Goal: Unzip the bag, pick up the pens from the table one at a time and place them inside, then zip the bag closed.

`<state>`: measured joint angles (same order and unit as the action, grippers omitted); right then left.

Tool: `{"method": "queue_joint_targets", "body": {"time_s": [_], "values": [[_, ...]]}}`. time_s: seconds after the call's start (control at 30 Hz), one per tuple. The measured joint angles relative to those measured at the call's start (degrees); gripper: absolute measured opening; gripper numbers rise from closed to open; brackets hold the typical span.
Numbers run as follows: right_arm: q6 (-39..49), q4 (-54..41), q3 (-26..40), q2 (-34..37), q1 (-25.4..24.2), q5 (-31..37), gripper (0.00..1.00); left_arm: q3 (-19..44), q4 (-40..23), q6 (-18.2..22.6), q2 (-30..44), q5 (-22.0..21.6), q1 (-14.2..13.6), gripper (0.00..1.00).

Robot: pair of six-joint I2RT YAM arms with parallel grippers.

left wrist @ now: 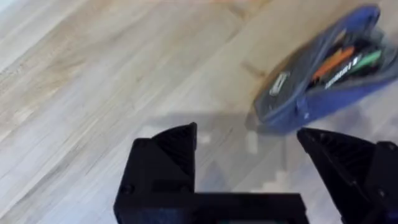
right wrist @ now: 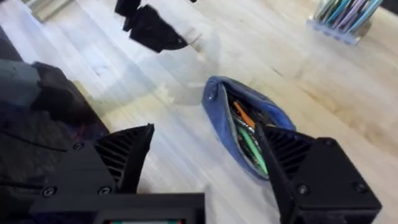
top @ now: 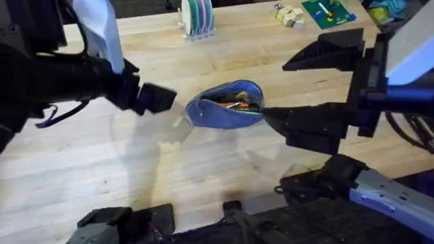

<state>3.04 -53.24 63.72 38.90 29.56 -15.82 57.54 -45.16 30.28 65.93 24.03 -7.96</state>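
Note:
The blue-grey bag (top: 227, 105) lies mid-table with its zipper open and its mouth gaping. Orange and green pens (top: 234, 104) lie inside it, also seen in the left wrist view as pens (left wrist: 339, 62) and in the right wrist view as pens (right wrist: 245, 130). My left gripper (top: 152, 95) hovers open just left of the bag (left wrist: 298, 93), holding nothing; its fingers (left wrist: 168, 149) are spread wide. My right gripper (top: 274, 91) hangs open over the bag's right end, one fingertip over the bag (right wrist: 217, 102), nothing held. The left gripper (right wrist: 149, 28) shows beyond the bag.
A rack of coloured discs (top: 196, 17) stands at the back centre. Wooden blocks (top: 288, 15) and a green board (top: 327, 11) sit at the back right. Bare pale table (top: 102, 169) spreads in front of the bag.

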Motion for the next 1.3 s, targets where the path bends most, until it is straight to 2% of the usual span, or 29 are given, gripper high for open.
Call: {"method": "queue_joint_targets", "body": {"time_s": [0.13,0.33,0.47,0.63,0.83,1.07,1.2,1.3], "values": [[-4.2,0.1,0.0,0.0,0.0,-0.1,0.998,0.0,-5.0,10.0,0.0,2.4,2.5,0.992],[-12.6,0.1,0.0,2.0,0.0,-0.1,0.998,0.0,-8.8,24.5,0.0,8.1,6.6,0.992],[-19.8,0.1,0.0,5.5,0.0,-0.1,0.998,0.0,-9.3,31.0,0.5,9.9,9.3,0.992],[-25.9,0.5,0.0,9.9,0.0,-0.1,0.998,0.0,-9.7,35.9,3.4,12.1,11.6,0.993],[-28.8,2.6,0.0,13.8,0.0,-0.1,0.997,0.0,-7.9,42.1,8.1,15.7,11.6,0.993],[-31.7,3.4,0.0,18.7,0.5,-0.5,0.998,0.0,-5.1,44.4,14.2,16.6,11.6,0.993],[-33.2,4.3,0.0,20.3,2.9,0.0,0.998,0.0,-4.7,44.7,14.8,16.6,11.6,0.993],[-35.6,4.5,0.0,20.7,6.3,3.2,0.998,0.0,-4.1,44.8,14.8,16.7,11.6,0.993]]}}
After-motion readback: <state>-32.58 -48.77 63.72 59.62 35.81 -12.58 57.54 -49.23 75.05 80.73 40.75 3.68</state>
